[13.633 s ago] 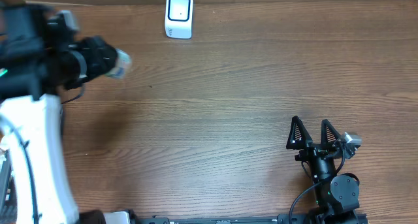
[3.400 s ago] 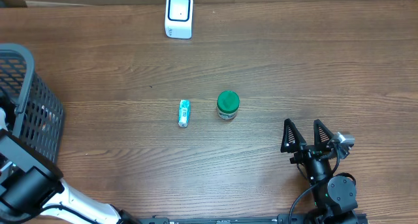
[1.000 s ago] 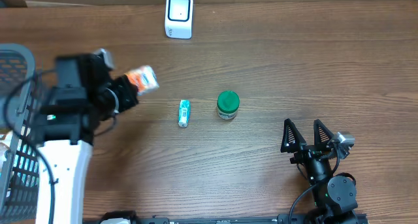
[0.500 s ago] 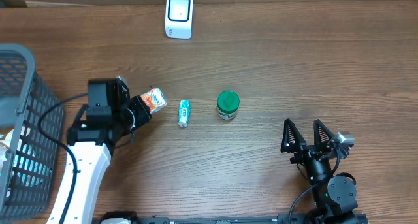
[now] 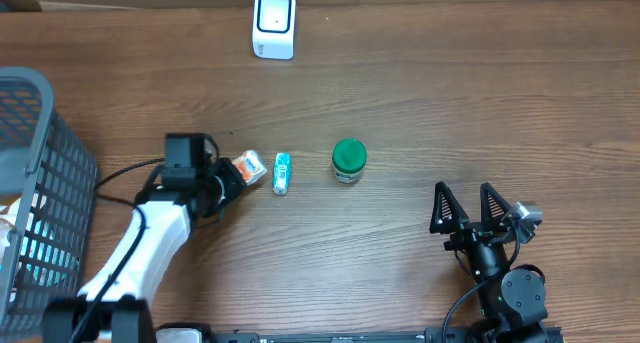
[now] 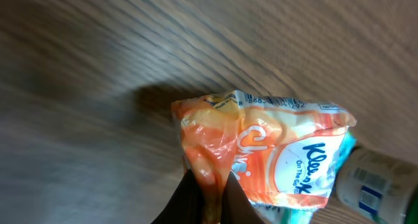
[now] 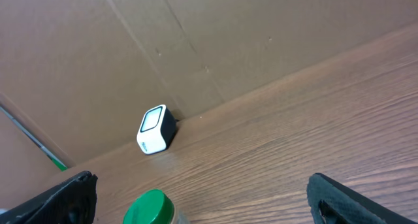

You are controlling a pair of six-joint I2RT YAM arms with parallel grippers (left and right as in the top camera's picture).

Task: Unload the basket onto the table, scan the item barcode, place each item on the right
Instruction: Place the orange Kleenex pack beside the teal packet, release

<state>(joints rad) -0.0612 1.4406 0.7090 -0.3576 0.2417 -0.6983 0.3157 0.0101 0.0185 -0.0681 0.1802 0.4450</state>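
Note:
My left gripper (image 5: 233, 176) is shut on an orange and white tissue pack (image 5: 250, 168), low over the table just left of a small teal and white tissue pack. In the left wrist view the black fingertips (image 6: 189, 201) pinch the pack's (image 6: 274, 152) crumpled orange edge, and the teal pack shows at the right edge. A jar with a green lid (image 5: 349, 160) stands right of the teal pack. The white scanner (image 5: 274, 24) stands at the table's back edge, also in the right wrist view (image 7: 155, 129). My right gripper (image 5: 470, 205) rests open and empty at the front right.
A dark wire basket (image 5: 45, 153) fills the left edge of the table, with the left arm reaching out from beside it. A brown cardboard wall (image 7: 196, 41) runs behind the scanner. Wooden tabletop (image 5: 450, 93) lies between the scanner and the right arm.
The left arm has carried the tissue pack rightward and down from near the basket to just beside the teal pack. The right arm, the jar and the teal pack have not moved.

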